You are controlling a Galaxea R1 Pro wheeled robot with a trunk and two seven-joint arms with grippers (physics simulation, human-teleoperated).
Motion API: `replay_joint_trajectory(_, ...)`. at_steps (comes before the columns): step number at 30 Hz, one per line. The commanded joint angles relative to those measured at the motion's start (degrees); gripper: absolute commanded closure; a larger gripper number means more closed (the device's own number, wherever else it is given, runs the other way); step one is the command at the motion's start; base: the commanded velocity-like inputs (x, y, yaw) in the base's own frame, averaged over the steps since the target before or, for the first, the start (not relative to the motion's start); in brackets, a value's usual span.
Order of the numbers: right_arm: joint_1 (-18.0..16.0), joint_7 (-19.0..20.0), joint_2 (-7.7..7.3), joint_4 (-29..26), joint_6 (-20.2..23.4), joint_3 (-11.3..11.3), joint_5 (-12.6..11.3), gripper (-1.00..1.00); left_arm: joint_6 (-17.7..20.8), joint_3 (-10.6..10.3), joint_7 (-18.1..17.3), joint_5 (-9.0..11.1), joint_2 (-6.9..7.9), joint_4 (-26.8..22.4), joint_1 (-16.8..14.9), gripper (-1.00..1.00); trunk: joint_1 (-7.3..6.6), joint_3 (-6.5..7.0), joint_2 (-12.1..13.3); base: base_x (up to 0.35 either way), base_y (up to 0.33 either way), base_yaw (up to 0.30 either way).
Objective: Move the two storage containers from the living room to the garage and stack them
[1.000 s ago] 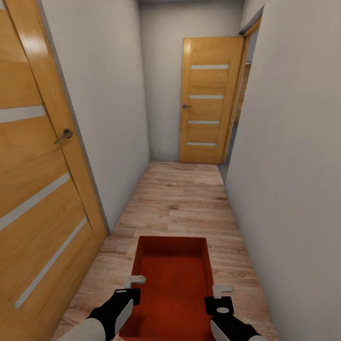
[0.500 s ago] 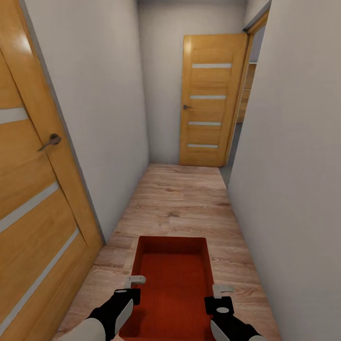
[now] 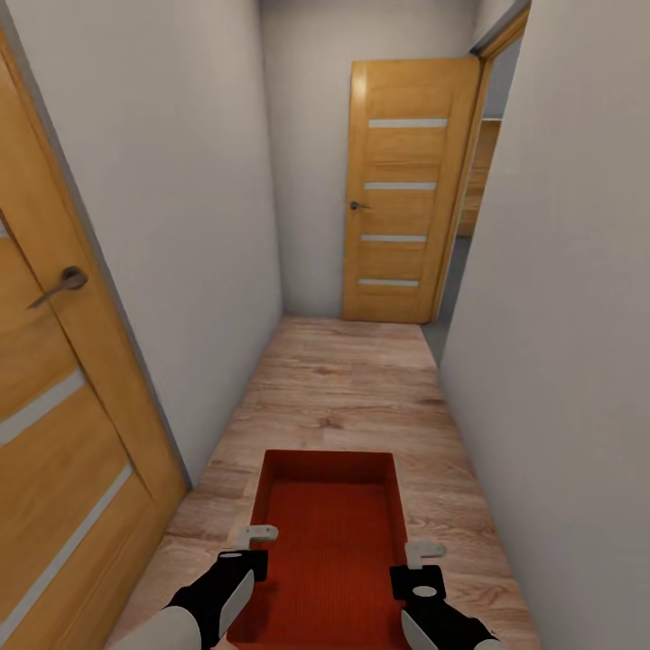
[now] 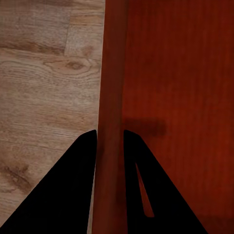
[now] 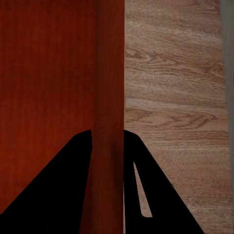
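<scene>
Both arms carry one hollow orange-red storage container [image 3: 329,542] by its side walls.

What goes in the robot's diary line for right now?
place: hallway | carrying: storage container | left gripper: clamps left wall | right gripper: clamps right wall | ahead: open door

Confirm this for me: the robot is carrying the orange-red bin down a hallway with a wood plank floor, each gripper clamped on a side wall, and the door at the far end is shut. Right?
Not quite. In the head view the far door stands open, with a gap beside it. The rest holds: the left gripper and right gripper each pinch a side wall of the storage container over the plank floor.
</scene>
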Motion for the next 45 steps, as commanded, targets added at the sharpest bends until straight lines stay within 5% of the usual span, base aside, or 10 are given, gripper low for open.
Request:
replay_joint_trajectory(1,-0.1,-0.6,-0.11,0.9,-0.1,-0.4,-0.8,1.00,0.5,-0.3,0.8,-1.4,0.22,-0.3,0.0,1.00,0.03,-0.05,0.0,0.322,0.000,0.000)
replay_joint_trajectory(45,-0.1,-0.6,-0.10,0.9,0.0,-0.4,-0.8,1.00,0.6,-0.3,0.8,-1.4,0.17,-0.3,0.0,1.00,0.03,-0.05,0.0,0.322,0.000,-0.019)
